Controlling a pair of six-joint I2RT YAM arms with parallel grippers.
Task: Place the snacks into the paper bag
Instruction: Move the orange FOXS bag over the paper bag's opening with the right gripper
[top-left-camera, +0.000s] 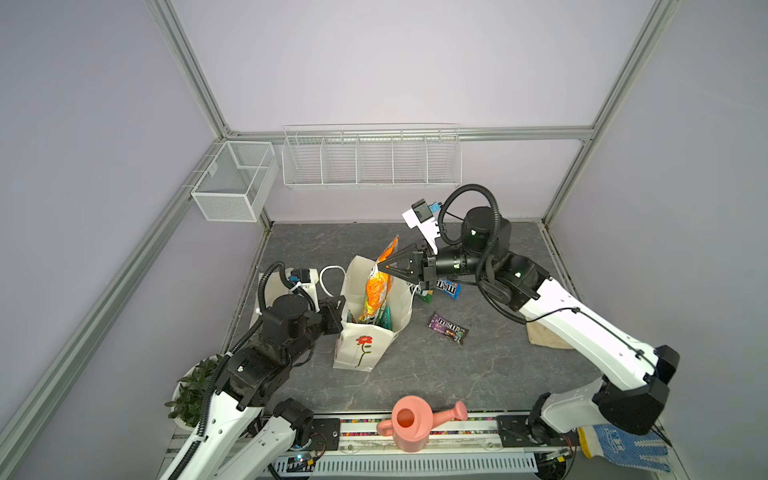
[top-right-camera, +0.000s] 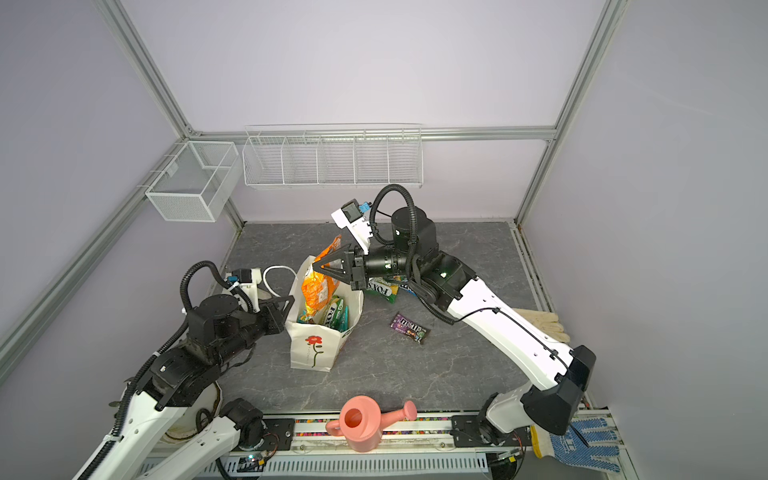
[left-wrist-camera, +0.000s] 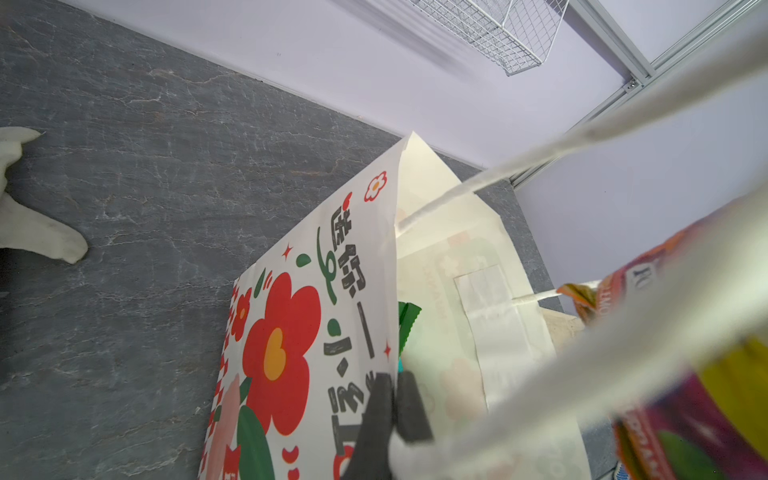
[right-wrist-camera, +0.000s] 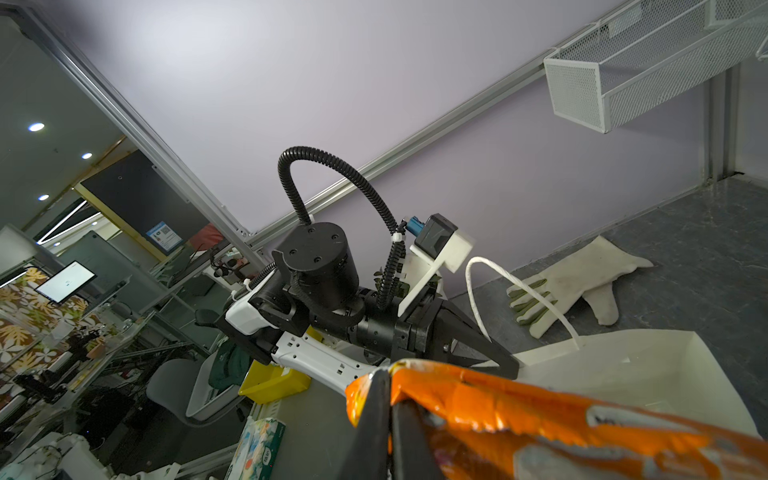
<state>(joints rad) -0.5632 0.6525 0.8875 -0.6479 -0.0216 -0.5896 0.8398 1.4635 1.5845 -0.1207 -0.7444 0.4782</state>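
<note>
The orange packet (top-left-camera: 376, 291) hangs half inside the paper bag (top-left-camera: 361, 345), mid-desk, its top clenched in the right gripper (top-left-camera: 383, 266) for lowering. The left gripper (left-wrist-camera: 395, 386) clamps the bag's rim, evidently holding the mouth open and the bag steady

The right gripper (right-wrist-camera: 390, 392) pinches the crinkled top edge of the orange packet (right-wrist-camera: 540, 424), its two black fingers pressed together on the foil. Behind the packet the paper bag (right-wrist-camera: 644, 365) stands open, one white cord handle (right-wrist-camera: 468, 286) looping upward. The left gripper (right-wrist-camera: 505, 365) meets the bag's rim with its tip closed. A white glove (right-wrist-camera: 582, 278) lies on the grey table (right-wrist-camera: 706, 249) beyond.
</note>
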